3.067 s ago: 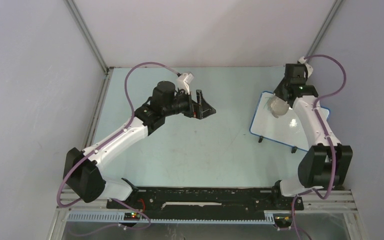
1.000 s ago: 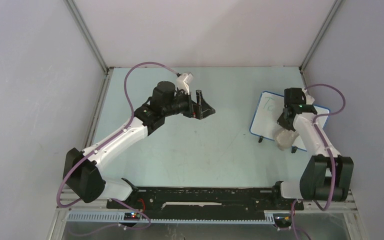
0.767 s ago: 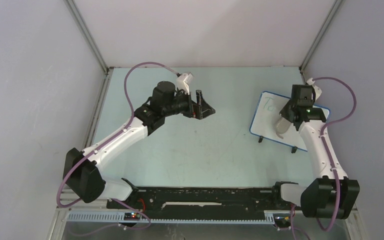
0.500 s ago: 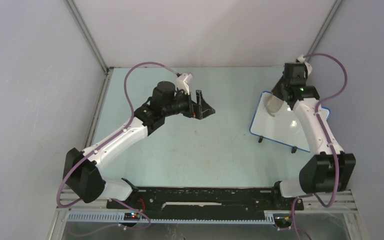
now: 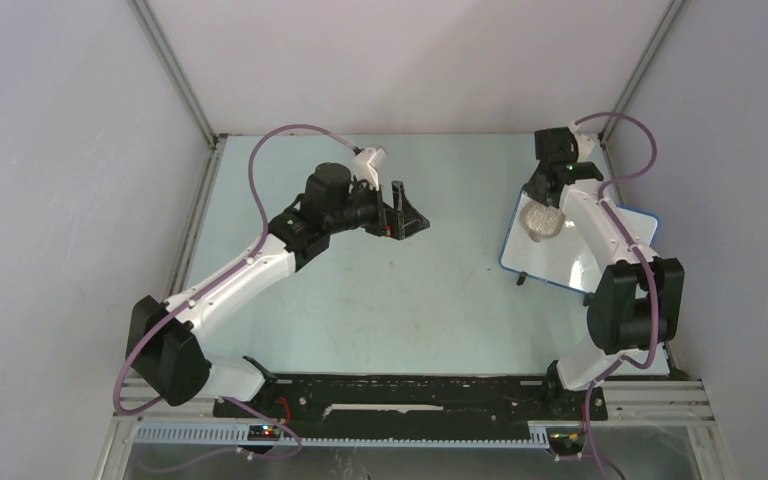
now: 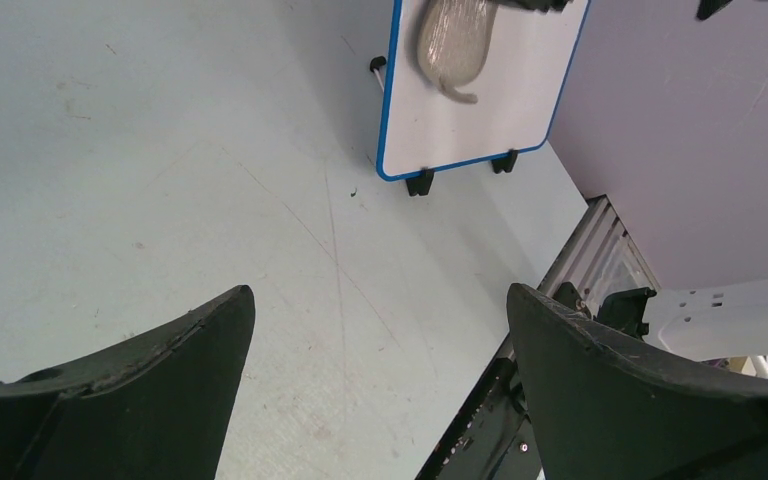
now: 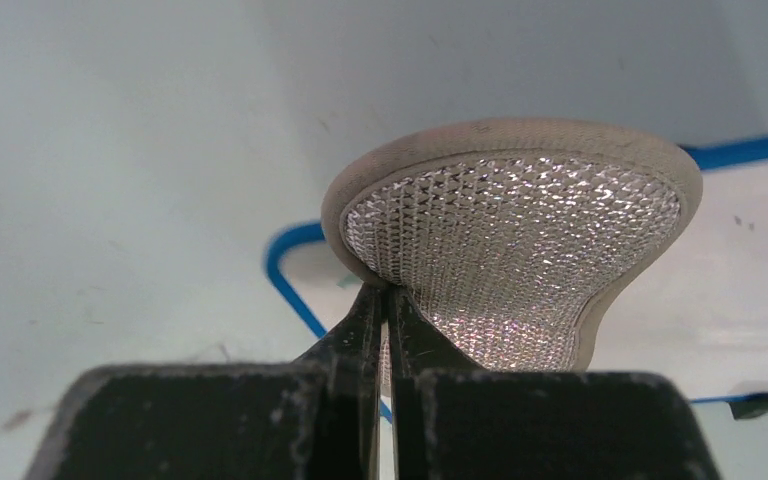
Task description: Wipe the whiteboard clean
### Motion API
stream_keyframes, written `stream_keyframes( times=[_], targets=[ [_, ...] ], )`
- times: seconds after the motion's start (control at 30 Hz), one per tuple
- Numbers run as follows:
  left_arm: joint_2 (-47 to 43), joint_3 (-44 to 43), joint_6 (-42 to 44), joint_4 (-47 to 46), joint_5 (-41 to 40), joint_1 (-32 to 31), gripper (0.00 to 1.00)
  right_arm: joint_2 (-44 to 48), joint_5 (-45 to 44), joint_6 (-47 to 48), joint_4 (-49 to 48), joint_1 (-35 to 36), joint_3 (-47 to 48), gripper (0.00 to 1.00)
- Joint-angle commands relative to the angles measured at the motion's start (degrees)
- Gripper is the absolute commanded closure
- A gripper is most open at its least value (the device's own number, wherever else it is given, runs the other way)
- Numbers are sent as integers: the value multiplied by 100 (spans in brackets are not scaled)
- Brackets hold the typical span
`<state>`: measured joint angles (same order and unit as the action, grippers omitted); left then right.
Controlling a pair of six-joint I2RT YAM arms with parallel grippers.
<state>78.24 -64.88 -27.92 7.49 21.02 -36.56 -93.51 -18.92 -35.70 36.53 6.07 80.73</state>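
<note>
The whiteboard, white with a blue rim and black feet, lies at the table's right side. My right gripper is over its far-left corner, shut on a grey-beige sponge pad that rests on the board. In the right wrist view the pad fans out from the closed gripper over the board's blue rim, with a faint green mark by the pad's left edge. From the left wrist view the board looks blank and the pad lies near its top. My left gripper hangs open mid-table, holding nothing.
Grey walls close in behind and on both sides, and the right wall runs close to the board. The black base rail lies along the near edge. The left gripper hangs over scuffed pale green table.
My right gripper carried the pad from the board's near edge up to its far-left corner. The green writing seen there a second ago no longer shows. The left arm stayed still.
</note>
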Motion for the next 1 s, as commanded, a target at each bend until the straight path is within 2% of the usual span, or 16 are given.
stream_keyframes(
  times=[0.0, 0.3, 0.43, 0.53, 0.67, 0.97],
  targets=[
    [-72, -113, 91, -97, 34, 26, 2, 163, -355, -98, 147, -39, -619, 100],
    [-190, -90, 46, -137, 68, 23, 1, 1241, -549, -121, 118, -160, -2172, 100],
    [-217, -86, 15, -166, 110, 17, 2, 1803, -525, -17, 245, -330, -2268, 100],
    [-241, -86, 9, -169, 108, 22, 2, 2280, -333, 90, -29, -334, -2228, 100],
    [-235, -86, 7, -177, 109, 19, 2, 2327, 93, 1, -360, -283, -1788, 100],
    [-126, -125, 157, -42, -71, 18, 1, 580, 100, -135, -186, 227, 249, 100]
  ],
)
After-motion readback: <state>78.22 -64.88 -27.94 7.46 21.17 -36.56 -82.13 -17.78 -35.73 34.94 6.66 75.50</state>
